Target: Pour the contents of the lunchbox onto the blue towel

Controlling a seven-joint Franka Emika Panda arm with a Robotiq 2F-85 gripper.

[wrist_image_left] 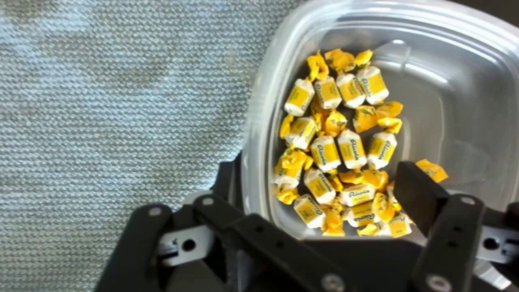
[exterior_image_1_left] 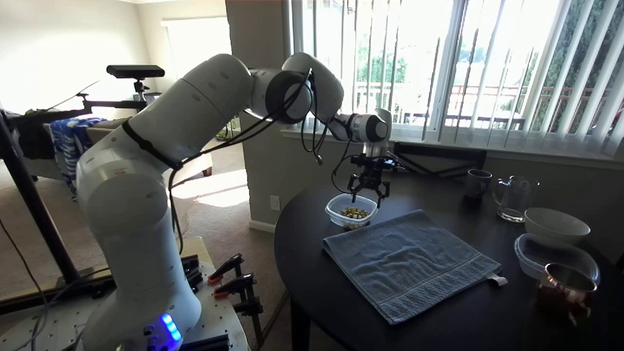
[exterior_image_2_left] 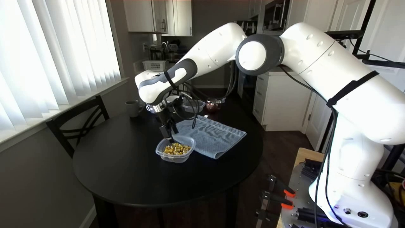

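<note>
Gripper (exterior_image_1_left: 366, 201): jaws apart, gripping nothing
Lunchbox (wrist_image_left: 425, 93): below, one wall between the jaws
Blue towel (exterior_image_1_left: 409, 263): on the outer jaw's side
Wall grip: likely next

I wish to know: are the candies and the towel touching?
Apart. The wrist view shows the side of the lunchbox standing between the candies and the towel.

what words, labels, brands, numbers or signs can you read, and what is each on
"Ricola": on several yellow-and-white wrapped candies in the translucent plastic lunchbox, in the wrist view.
Other print on those candies: too small or blurred to read.
White tag on the blue towel: no print legible.
</note>
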